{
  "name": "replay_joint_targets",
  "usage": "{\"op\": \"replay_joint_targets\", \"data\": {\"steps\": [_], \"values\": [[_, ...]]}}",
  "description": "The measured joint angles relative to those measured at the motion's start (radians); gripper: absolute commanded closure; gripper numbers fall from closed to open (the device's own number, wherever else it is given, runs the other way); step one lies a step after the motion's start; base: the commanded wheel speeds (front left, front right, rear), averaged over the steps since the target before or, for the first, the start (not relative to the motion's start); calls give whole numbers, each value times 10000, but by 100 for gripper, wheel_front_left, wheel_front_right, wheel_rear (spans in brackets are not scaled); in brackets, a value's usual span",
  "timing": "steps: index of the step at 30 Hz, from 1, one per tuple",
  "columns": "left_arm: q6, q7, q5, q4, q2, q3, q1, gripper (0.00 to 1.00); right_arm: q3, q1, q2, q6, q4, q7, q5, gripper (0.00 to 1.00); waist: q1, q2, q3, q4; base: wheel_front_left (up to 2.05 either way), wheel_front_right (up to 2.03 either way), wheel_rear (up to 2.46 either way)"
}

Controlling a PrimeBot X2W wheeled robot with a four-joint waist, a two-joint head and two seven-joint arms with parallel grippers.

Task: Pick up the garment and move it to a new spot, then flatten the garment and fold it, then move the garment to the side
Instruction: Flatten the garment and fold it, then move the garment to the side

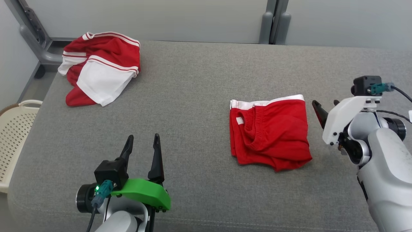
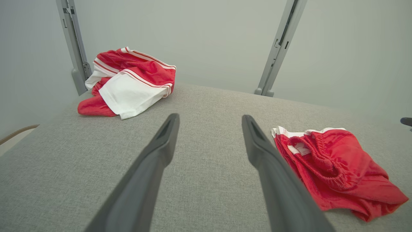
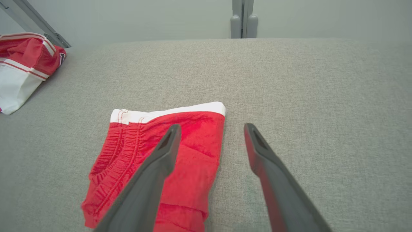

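Red shorts (image 1: 268,133) with a white hem band and an elastic waistband lie folded into a rough square on the grey cushion, right of centre; they also appear as the shorts (image 2: 334,167) and shorts (image 3: 161,167) in the wrist views. My right gripper (image 1: 325,108) hovers just right of the shorts, open and holding nothing, with its left finger (image 3: 151,174) just off the shorts' right edge. My left gripper (image 1: 143,141) stands open near the front edge, well left of the shorts, with nothing between its fingers (image 2: 154,161).
A crumpled red and white garment (image 1: 101,66) lies at the cushion's far left corner. A cream perforated basket (image 1: 14,135) stands off the left edge. Grey wall panels and metal posts (image 1: 273,21) run behind the grey cushion (image 1: 193,90).
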Motion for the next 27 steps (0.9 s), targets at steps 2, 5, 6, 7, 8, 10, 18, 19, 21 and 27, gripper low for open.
{"op": "replay_joint_targets", "data": {"steps": [2,5,6,7,8,10,18,19,21,27], "values": [[29,29,13,-73,13,-31,0,0,-360,191,-17,0,150,-109,-65,0,0,0,104,-11,0,0,0],[44,46,104,-190,27,-73,-14,0,-848,337,50,-2,362,-303,-71,0,0,0,299,0,0,0,0],[44,77,123,-221,27,-90,-32,0,-949,344,81,-2,443,-372,-73,0,0,0,371,11,0,0,0],[54,81,176,-247,31,-111,-57,0,-1035,347,121,0,531,-437,-73,0,0,0,449,27,0,0,0],[65,94,199,-270,31,-125,-93,0,-1129,348,169,0,621,-495,-52,0,0,0,526,47,0,0,0],[73,136,263,-314,33,-153,-233,0,-1244,349,251,0,834,-581,-6,0,0,0,684,99,0,0,0],[86,221,347,-387,31,-207,-508,0,-1406,154,556,-2,1570,-616,669,0,0,0,1183,487,0,0,0],[86,221,347,-385,27,-207,-534,0,-1415,105,579,-2,1636,-598,759,0,0,0,1224,542,0,0,0],[86,219,349,-372,19,-211,-564,0,-1390,52,602,0,1799,-508,913,0,0,0,1296,647,0,0,0],[117,203,351,-360,10,-207,-584,0,-1149,-139,600,0,2121,6,1269,0,0,0,1441,856,0,0,0]]}}
